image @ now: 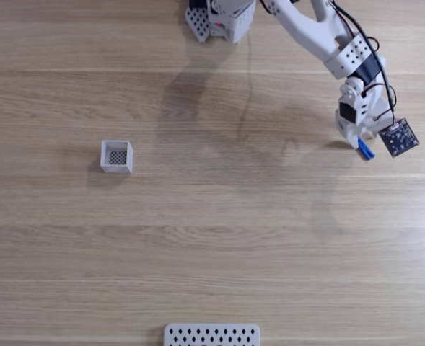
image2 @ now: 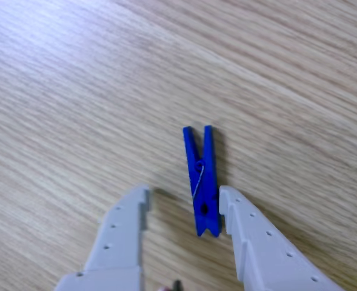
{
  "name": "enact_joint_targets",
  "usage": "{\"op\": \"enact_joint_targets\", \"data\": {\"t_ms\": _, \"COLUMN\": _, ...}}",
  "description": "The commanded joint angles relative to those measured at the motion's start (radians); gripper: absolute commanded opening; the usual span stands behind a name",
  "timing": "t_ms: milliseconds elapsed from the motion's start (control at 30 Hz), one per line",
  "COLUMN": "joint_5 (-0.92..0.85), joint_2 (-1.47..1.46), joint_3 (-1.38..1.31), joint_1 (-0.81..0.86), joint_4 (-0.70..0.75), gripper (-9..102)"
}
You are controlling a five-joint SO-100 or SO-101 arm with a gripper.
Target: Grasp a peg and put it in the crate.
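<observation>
— Grey fingers [image2: 251, 242] spread wide at the bottom of the other view, gripper [image2: 184, 209] straddling the blue clothes-peg [image2: 202, 182]. Lying flat on the wooden table [image2: 75, 91], hard against the right finger, not yet pinched.

— Fixed view: same peg [image: 365, 150] under the gripper [image: 359, 144], far right. White crate [image: 117, 156] well apart, left; perforated panel [image: 212, 335] at bottom edge.
</observation>
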Motion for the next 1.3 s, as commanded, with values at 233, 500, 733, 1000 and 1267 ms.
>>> {"op": "enact_joint_targets", "data": {"t_ms": 233, "joint_5": -0.006, "joint_2": 0.221, "joint_3": 0.106, "joint_1": 0.008, "joint_4": 0.018, "gripper": -1}}
{"op": "enact_joint_targets", "data": {"t_ms": 500, "joint_5": -0.278, "joint_2": 0.781, "joint_3": 0.660, "joint_1": 0.232, "joint_4": -0.252, "gripper": -1}}
{"op": "enact_joint_targets", "data": {"t_ms": 733, "joint_5": -0.534, "joint_2": 1.112, "joint_3": 1.058, "joint_1": 0.772, "joint_4": -0.787, "gripper": -1}}
{"op": "enact_joint_targets", "data": {"t_ms": 1000, "joint_5": -0.489, "joint_2": 0.933, "joint_3": 1.144, "joint_1": 1.255, "joint_4": -1.210, "gripper": -1}}
{"op": "enact_joint_targets", "data": {"t_ms": 1267, "joint_5": -0.397, "joint_2": 0.756, "joint_3": 1.100, "joint_1": 1.408, "joint_4": -1.312, "gripper": -1}}
